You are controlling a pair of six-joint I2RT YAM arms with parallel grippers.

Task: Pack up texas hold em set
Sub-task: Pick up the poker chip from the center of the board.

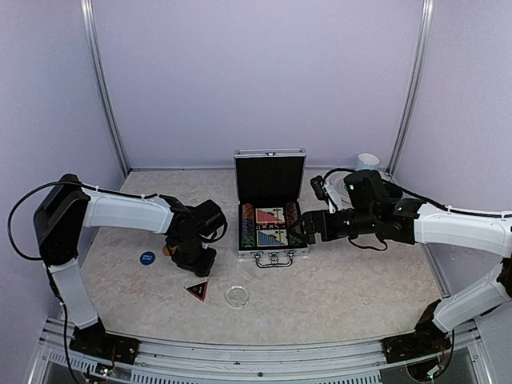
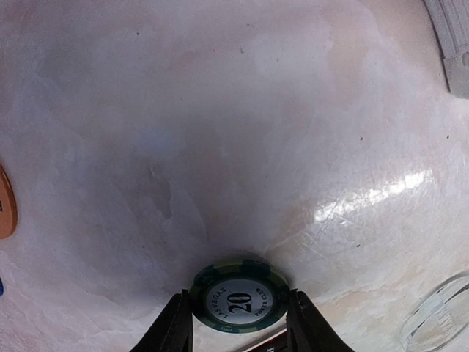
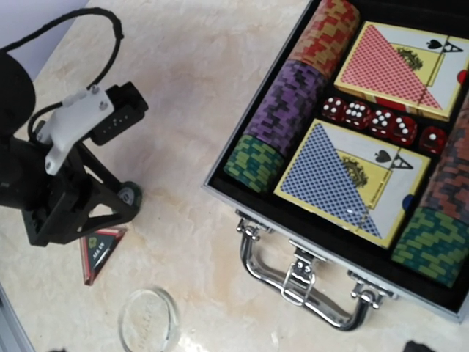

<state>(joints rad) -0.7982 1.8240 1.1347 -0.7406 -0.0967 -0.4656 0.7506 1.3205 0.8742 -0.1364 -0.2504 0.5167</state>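
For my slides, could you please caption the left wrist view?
Left tool pinches a green 20 poker chip; clear disc at lower right.

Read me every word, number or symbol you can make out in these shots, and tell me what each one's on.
"20": centre of the green chip.
"LAS VEGAS": that chip's rim; its other rim lettering is blurred.
Spade sign: on the red card deck and the blue card deck.
Too blurred or small to read: lettering on the black triangle, clear disc and blue disc.
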